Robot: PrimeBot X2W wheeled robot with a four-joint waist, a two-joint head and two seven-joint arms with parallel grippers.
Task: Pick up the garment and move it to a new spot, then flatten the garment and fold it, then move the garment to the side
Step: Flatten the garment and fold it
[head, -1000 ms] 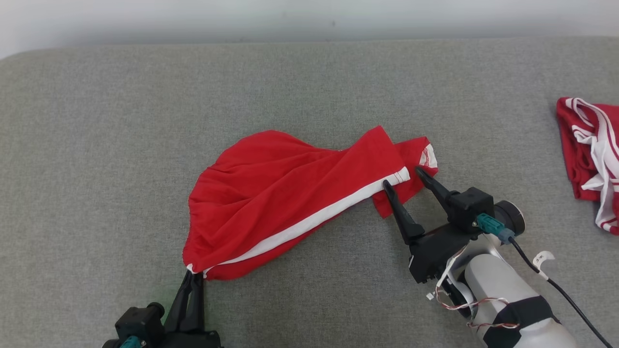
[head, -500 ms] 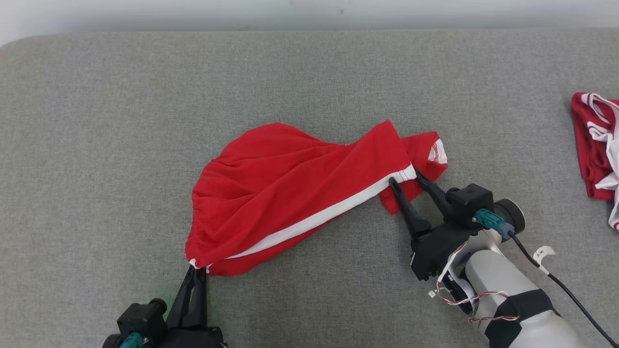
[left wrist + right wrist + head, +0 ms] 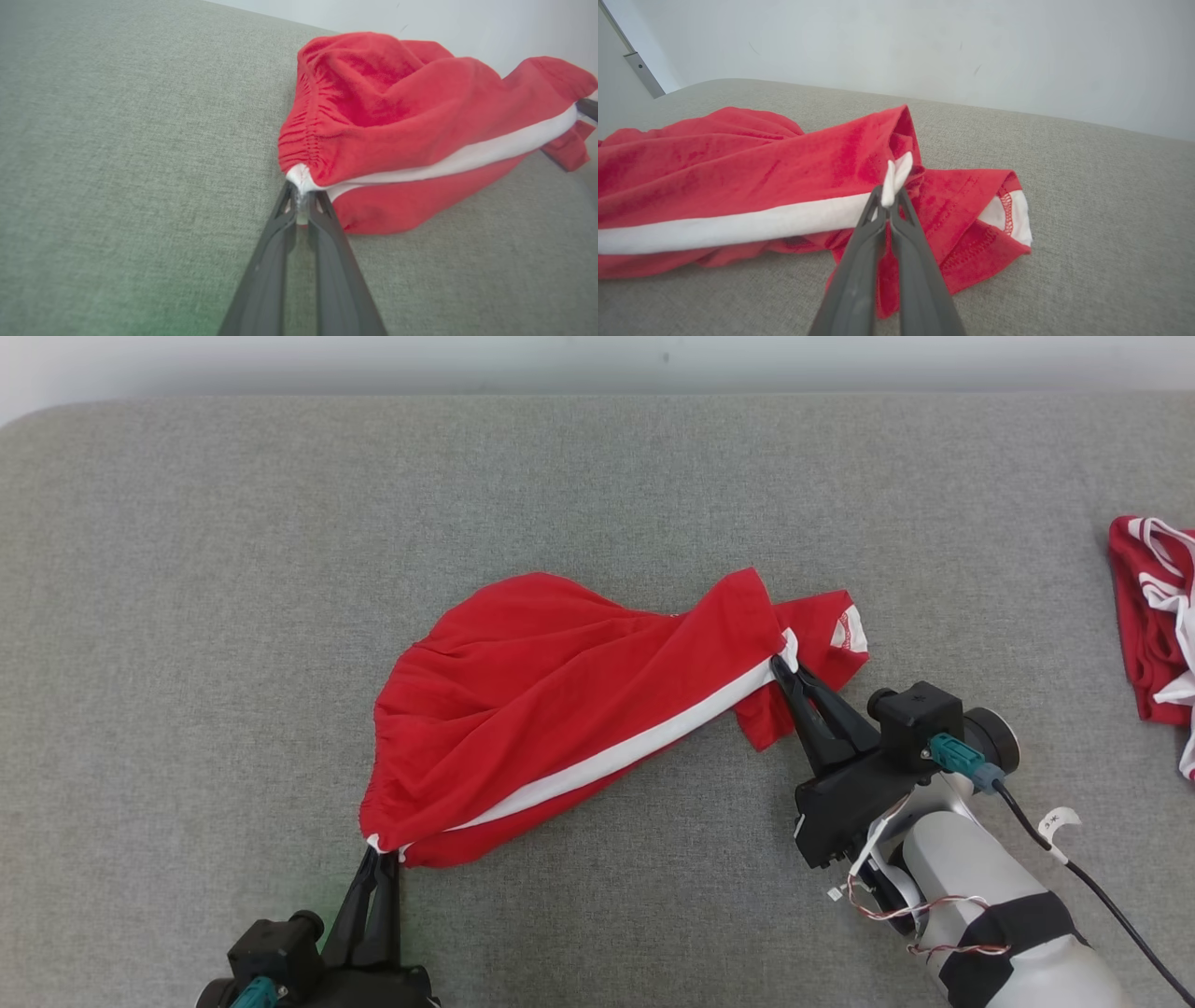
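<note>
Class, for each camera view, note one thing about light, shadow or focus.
Head view: soft, even light; a faint green glow tints the grey surface beside the left tool. Left wrist view: green tint at the bottom edge; the red garment casts a soft shadow. Right wrist view: the right tool blurs near the lens; hem stitching is sharp.
</note>
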